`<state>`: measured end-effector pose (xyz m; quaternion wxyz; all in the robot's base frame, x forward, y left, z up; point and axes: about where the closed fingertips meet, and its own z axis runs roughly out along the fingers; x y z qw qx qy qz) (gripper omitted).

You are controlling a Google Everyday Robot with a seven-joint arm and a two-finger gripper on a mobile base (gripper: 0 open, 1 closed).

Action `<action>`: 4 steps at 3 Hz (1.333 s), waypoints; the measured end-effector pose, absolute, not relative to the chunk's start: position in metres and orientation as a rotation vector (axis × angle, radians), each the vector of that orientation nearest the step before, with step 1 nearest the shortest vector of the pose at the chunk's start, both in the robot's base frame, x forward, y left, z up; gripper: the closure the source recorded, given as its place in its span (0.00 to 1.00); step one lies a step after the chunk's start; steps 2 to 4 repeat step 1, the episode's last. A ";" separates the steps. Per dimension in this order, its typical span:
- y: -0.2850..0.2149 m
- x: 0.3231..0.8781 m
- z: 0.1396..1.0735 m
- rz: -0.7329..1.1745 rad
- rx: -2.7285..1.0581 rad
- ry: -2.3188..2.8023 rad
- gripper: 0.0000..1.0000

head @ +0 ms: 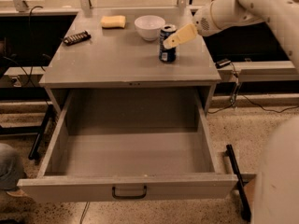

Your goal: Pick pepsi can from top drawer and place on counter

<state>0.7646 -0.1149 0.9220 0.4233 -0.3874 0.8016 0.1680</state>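
Clutter lines the upper left of the counter (117,62): a dark remote (77,37), yellow sponge (113,21) and white bowl (149,27). I judge the can (167,54) stands upright just right of the bowl to keep clear of them. The drawer (126,188) at lower centre gapes empty; my gripper (170,41), upper right, overlaps the can's top, open and not clamped on it.

Yellow sponge (113,21) at the back edge of the bench (117,59), white bowl (149,27) just right of it, gripper (169,41) right of the bowl, black remote-like bar (76,37) near the left edge, speckled floor (243,127), cable (261,108), denim-clad knee (8,167) lower left.
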 end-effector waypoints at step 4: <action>-0.143 0.724 0.956 0.317 -0.933 1.959 0.00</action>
